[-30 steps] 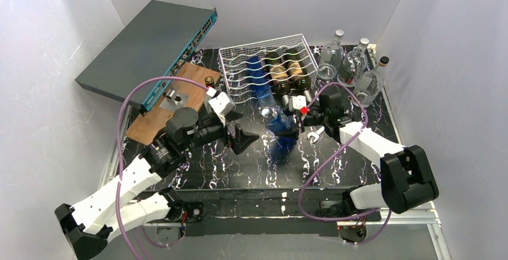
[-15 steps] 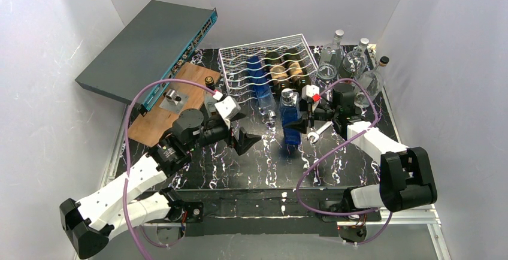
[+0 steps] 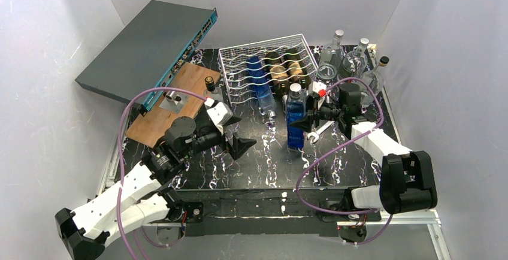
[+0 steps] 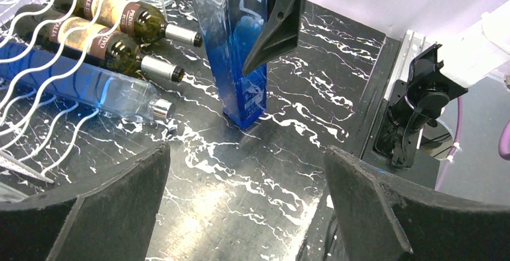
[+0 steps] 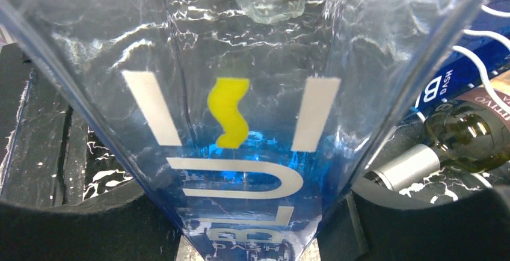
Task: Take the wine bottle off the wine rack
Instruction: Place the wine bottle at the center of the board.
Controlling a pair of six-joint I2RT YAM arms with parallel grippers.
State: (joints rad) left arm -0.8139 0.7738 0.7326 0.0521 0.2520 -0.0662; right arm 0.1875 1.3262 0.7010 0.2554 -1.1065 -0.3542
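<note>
Top external view: my right end effector [image 3: 304, 122] grips the blue wine bottle [image 3: 292, 110], upright just above the bench [image 3: 263, 167] near the wine rack [image 3: 239, 56]; my left end effector [image 3: 238, 133] gapes wide, empty; only setting it down and letting go seem left

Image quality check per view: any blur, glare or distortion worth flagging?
Top external: even light, blue bottle sharp. Left wrist: left gripper's fingers fill the lower corners, dark and soft. Right wrist: the bottle fills the frame; its glass warps everything behind it.
</note>
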